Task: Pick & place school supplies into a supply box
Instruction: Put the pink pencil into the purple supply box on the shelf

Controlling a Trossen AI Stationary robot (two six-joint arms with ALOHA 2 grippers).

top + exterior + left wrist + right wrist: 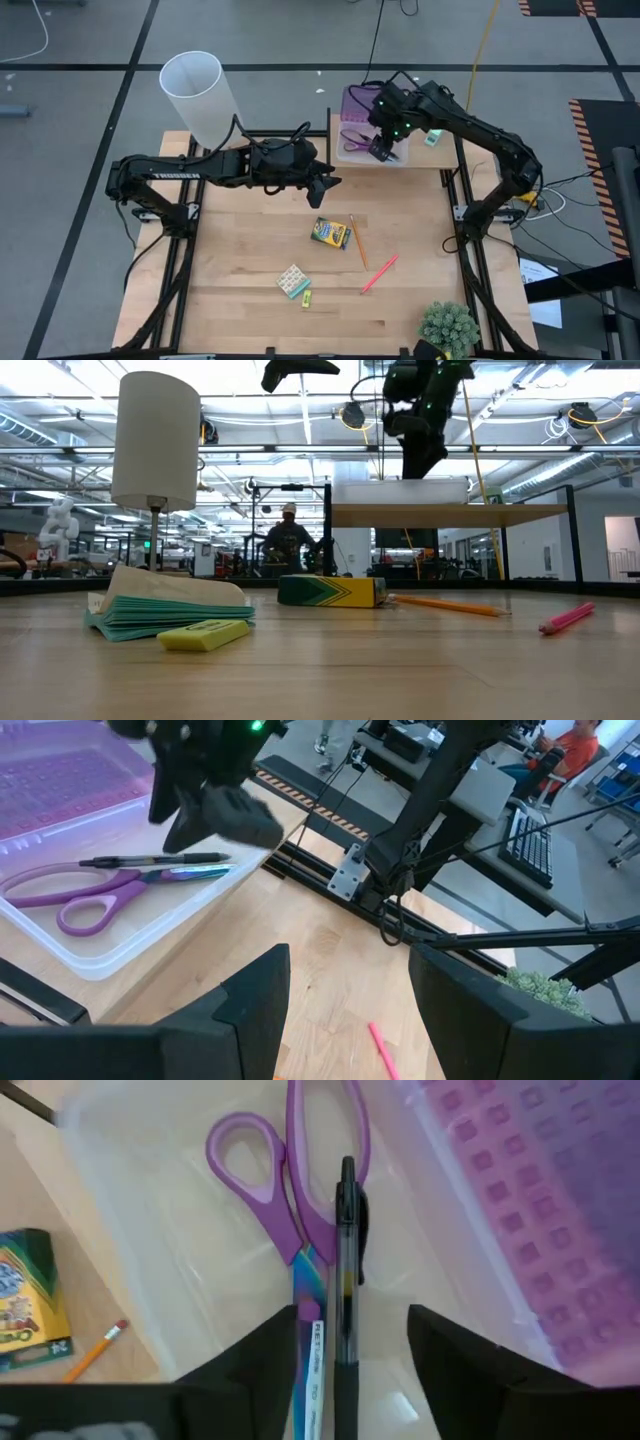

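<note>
The supply box (345, 155) stands at the table's far edge, its purple lid (357, 103) open behind it. Inside lie the purple-handled scissors (300, 1180) and a black pen (347, 1250), side by side on the box floor. My right gripper (383, 148) hovers open just above them, its fingers on either side of the pen without touching it. My left gripper (325, 185) hangs open over the table's middle, near the box, holding nothing. On the table rest the crayon box (331, 233), orange pencil (358, 242), pink pen (379, 273), sticky note pad (293, 281) and a small yellow piece (306, 297).
A tall white cylinder (195, 95) stands at the far left corner. A small green plant (447, 328) sits at the near right corner. Black frame rails (455, 200) run along the table's sides. Bare wood lies between the box and the crayon box.
</note>
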